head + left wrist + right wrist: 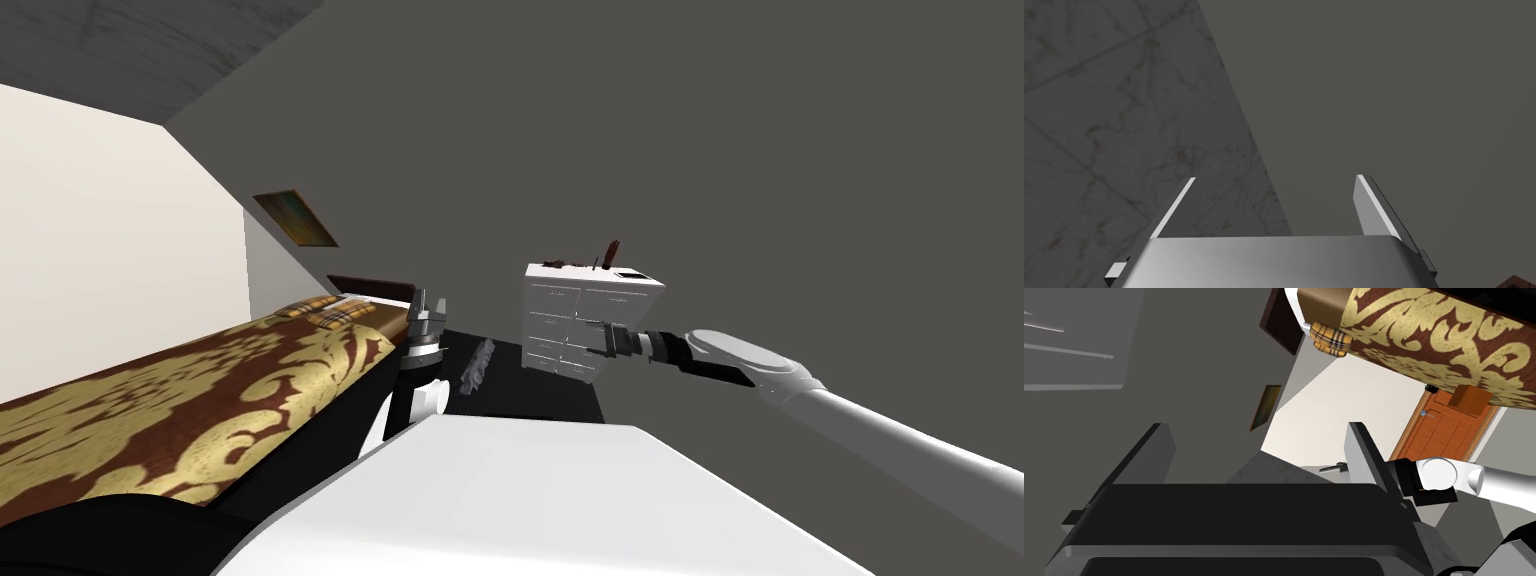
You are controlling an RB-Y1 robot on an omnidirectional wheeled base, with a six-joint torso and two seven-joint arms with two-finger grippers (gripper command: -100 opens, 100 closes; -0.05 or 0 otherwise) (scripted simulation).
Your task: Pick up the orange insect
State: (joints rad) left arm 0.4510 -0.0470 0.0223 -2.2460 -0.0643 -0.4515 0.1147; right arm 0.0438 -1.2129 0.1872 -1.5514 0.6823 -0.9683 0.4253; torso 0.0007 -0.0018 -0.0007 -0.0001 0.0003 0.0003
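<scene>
Currently the right gripper (598, 338) hangs before the front of the white chest of drawers (550, 325), its two blade fingers spread wide with nothing between them. Left of the chest, beside the bed with the brown and gold patterned cover (200, 410), the left gripper (427, 303) points upward, likewise wide and empty. Small reddish-brown items (560, 264) lie on the chest's top; whether one is the orange insect cannot be told. A grey ridged object (478, 365) lies on a black area just left of the chest.

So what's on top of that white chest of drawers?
On the chest of drawers: small dark brown things, one sticking up, and a flat dark item. All too small to identify.
</scene>
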